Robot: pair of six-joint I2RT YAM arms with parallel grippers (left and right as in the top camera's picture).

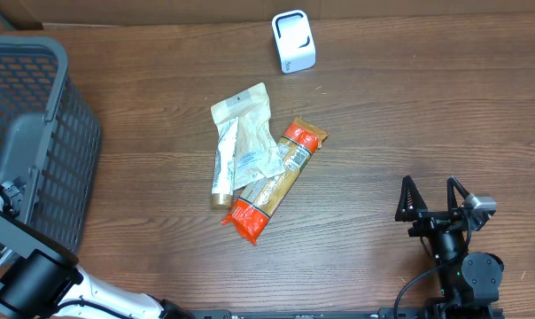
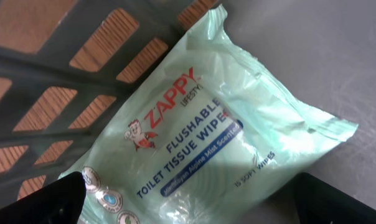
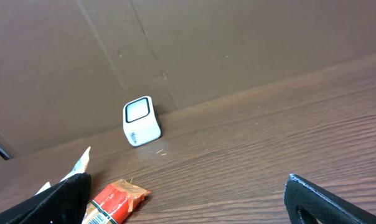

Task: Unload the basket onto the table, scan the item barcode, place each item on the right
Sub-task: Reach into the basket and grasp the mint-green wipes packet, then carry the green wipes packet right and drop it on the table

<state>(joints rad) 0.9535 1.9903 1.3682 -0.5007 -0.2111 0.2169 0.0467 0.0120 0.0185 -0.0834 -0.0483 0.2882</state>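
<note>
Near right: right arm folded low, right gripper pointing away from the base, jaws spread wide, empty. Near left edge: left arm reaching forward, left gripper jaws wide apart, gripping nothing.

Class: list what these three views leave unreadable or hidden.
- Overhead: print on the orange snack pack is too small to read; a pouch overlaps it.
- Left wrist: the wipes pack runs off the bottom edge; no barcode shows.
- Right wrist: the snack pack is cut off by the lower edge.
</note>
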